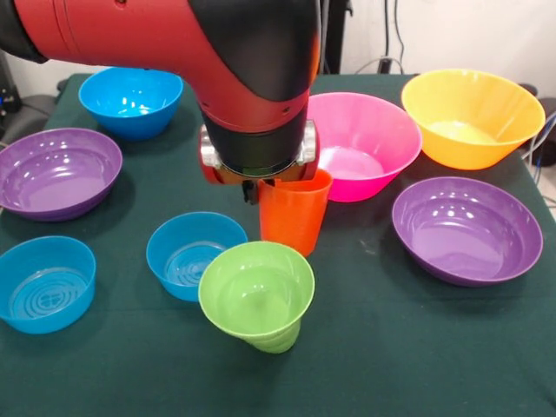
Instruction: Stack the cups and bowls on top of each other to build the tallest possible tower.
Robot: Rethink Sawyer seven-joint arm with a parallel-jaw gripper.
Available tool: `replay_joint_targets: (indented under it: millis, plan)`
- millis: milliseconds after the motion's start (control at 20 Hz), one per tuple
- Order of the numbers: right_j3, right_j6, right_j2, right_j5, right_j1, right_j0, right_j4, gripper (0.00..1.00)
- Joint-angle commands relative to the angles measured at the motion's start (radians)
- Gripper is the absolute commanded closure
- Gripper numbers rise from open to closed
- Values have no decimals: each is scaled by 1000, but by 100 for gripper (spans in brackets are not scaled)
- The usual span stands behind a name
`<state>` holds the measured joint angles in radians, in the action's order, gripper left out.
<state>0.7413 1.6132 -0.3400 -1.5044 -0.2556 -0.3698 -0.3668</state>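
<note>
Now I have my claw at the orange cup [294,213] rim; can't tell if it's clamped; I'm keeping it upright, clearing the pink bowl [365,143]

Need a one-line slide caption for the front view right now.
Sawyer's hand at the orange cup rim, grip unclear, green cup in front, blue, purple, pink and yellow bowls unstacked around.

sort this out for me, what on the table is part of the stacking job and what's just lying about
Part of the job: orange cup, green cup, three blue bowls, two purple bowls, pink bowl, yellow-orange bowl.

Lying about: nothing; only cables behind the table.
</note>
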Motion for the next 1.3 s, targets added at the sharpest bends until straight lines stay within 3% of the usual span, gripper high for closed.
replay_joint_targets:
  millis: [50, 400, 950, 1300]
  plan:
    - [218, -275, 1, -5, -88, -10, -50, 100]
    - [408, -177, 7, 42, -158, -18, -19, 100]
    - [431, -149, -22, 55, -171, -32, -23, 100]
    - [332, -152, -58, 0, -160, -16, -3, 100]
